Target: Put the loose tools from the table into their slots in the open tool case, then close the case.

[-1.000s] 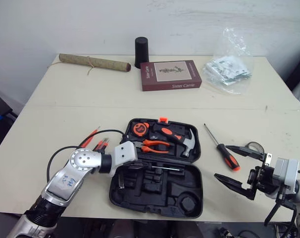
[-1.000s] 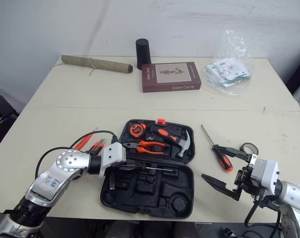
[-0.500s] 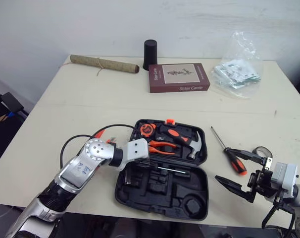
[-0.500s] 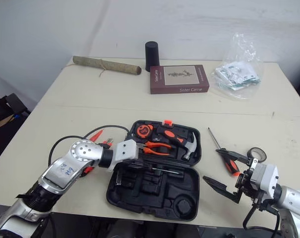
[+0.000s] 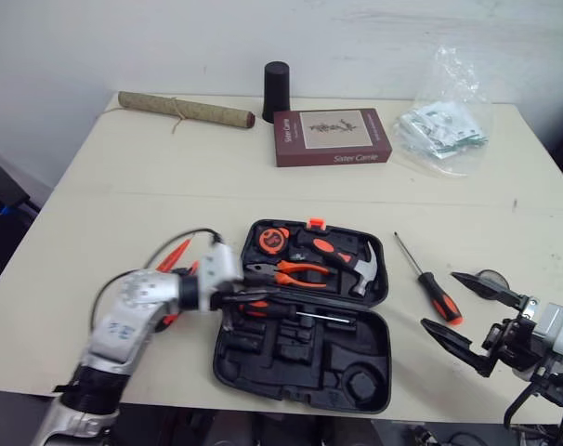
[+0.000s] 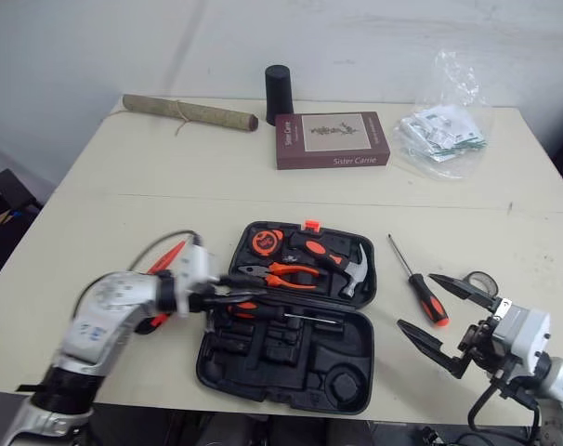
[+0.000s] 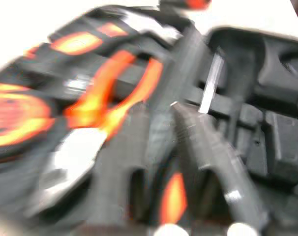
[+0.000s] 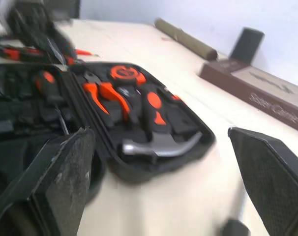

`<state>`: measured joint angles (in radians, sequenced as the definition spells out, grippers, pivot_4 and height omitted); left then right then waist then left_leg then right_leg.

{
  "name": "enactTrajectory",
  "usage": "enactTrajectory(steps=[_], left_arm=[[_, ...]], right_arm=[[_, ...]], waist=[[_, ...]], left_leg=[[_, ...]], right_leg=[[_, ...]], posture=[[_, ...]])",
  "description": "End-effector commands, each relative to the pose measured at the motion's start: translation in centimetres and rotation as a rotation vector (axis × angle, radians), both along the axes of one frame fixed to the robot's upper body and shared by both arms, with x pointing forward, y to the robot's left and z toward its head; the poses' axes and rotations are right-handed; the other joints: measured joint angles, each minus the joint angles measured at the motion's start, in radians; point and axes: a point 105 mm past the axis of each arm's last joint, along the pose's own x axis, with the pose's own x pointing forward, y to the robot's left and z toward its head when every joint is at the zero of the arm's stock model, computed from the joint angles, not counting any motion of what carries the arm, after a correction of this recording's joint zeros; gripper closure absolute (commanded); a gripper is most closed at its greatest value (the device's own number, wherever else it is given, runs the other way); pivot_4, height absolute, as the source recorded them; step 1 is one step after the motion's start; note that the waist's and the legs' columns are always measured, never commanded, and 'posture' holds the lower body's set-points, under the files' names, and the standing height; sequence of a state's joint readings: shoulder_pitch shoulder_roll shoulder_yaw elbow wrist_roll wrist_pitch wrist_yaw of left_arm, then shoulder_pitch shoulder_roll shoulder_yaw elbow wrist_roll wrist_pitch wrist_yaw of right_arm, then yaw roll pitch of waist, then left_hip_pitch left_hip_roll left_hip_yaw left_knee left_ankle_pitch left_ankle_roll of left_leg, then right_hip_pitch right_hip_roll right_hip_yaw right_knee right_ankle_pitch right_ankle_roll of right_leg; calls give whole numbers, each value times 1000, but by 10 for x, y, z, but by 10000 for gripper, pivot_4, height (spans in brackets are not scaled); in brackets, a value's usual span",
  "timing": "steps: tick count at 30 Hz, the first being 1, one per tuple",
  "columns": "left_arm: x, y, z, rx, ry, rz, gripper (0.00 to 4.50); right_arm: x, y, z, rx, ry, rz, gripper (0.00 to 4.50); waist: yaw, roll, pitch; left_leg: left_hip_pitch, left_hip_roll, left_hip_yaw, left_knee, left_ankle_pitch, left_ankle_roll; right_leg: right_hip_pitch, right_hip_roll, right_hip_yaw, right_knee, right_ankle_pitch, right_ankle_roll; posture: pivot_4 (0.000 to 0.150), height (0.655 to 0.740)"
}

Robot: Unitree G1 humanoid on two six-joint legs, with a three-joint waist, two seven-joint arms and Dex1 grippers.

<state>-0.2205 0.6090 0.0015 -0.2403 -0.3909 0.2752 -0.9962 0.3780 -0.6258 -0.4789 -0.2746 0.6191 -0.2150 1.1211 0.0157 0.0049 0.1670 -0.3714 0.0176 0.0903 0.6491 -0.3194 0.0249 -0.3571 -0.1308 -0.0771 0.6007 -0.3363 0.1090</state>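
The open black tool case (image 5: 374, 367) lies at the table's front centre. Its far half holds a tape measure (image 5: 274, 240), orange pliers (image 5: 293, 275) and a hammer (image 5: 345, 261). An orange-handled screwdriver (image 6: 263, 312) lies in the near half. My left gripper (image 5: 245, 300) reaches in from the left over that handle, just starting to open; this view is blurred. A loose screwdriver (image 5: 428, 286) lies on the table right of the case, beside a small tape ring (image 5: 491, 277). My right gripper (image 5: 438, 300) hovers open just in front of that screwdriver. Red-handled tools (image 5: 174, 255) lie left of the case.
At the back stand a dark red book (image 5: 330, 137), a black cylinder (image 5: 276, 79), a rolled mat (image 5: 184, 110) and a plastic bag (image 5: 444, 130). A black cable loops over my left arm. The case sits close to the table's front edge.
The camera has shifted. My left arm has risen slightly over the case, and the screwdriver stays in the near half. The right gripper holds its place, still open.
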Motion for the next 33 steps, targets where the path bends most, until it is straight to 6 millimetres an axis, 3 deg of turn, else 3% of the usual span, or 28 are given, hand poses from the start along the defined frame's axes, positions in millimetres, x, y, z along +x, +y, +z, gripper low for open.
enactTrajectory(steps=[1,5,9,13,14,16,19,23,27,33], left_arm=[[-15,61,20,-1,-54,137,20407],[-42,130,14,53,-47,348,1680],[-88,234,3,113,20,741,741],[-115,283,-1,131,43,942,741],[-125,296,-3,140,60,995,741],[-134,307,-3,121,66,1043,741],[-121,296,4,62,35,1006,741],[-94,254,8,15,8,851,741],[-66,190,21,-23,-16,598,741],[-59,118,32,-24,8,274,741]], right_arm=[[-13,-33,10,-38,-24,-108,0],[-33,-80,-1,-82,20,-284,0],[-71,-138,-18,-107,108,-533,0],[-94,-159,-30,-120,167,-624,0],[-101,-165,-34,-122,190,-652,0],[-108,-170,-39,-114,211,-684,0],[-101,-163,-41,-100,199,-657,0],[-70,-138,-32,-45,135,-562,0],[-29,-103,-25,-22,218,-514,0],[-2,-44,-18,0,399,-411,0]], waist=[[-11,1,2],[-17,-1,4],[-18,-8,10],[-16,-9,11],[-16,-9,11],[-18,-8,11],[-20,-6,11],[-20,-5,11],[-21,-5,11],[-21,-4,11]], left_leg=[[0,0,0,-1,0,0],[0,0,2,-3,-1,2],[1,0,4,-2,-5,5],[2,1,3,-2,-12,2],[3,2,3,-2,-11,2],[3,2,3,-3,-11,2],[3,2,5,-5,-11,2],[2,2,5,-5,-11,0],[1,2,5,-5,-10,-2],[0,2,6,-8,-5,-10]], right_leg=[[0,1,-1,0,0,0],[0,1,-7,1,-1,0],[1,-1,-7,-3,-1,0],[-1,-2,-6,-3,-1,-2],[-2,-2,-6,-4,-4,-9],[-2,-3,-4,-4,-5,-14],[-3,-3,-2,-4,-5,-14],[-3,-3,-2,-3,-3,-10],[-4,-3,-2,0,0,-5],[-9,-1,-2,4,-1,-5]], posture=[[1500,7400],[1500,7400],[1500,7400],[1500,7400],[1500,7400],[1500,7400],[1500,7400],[1500,7400],[1500,7400],[1500,7400]])
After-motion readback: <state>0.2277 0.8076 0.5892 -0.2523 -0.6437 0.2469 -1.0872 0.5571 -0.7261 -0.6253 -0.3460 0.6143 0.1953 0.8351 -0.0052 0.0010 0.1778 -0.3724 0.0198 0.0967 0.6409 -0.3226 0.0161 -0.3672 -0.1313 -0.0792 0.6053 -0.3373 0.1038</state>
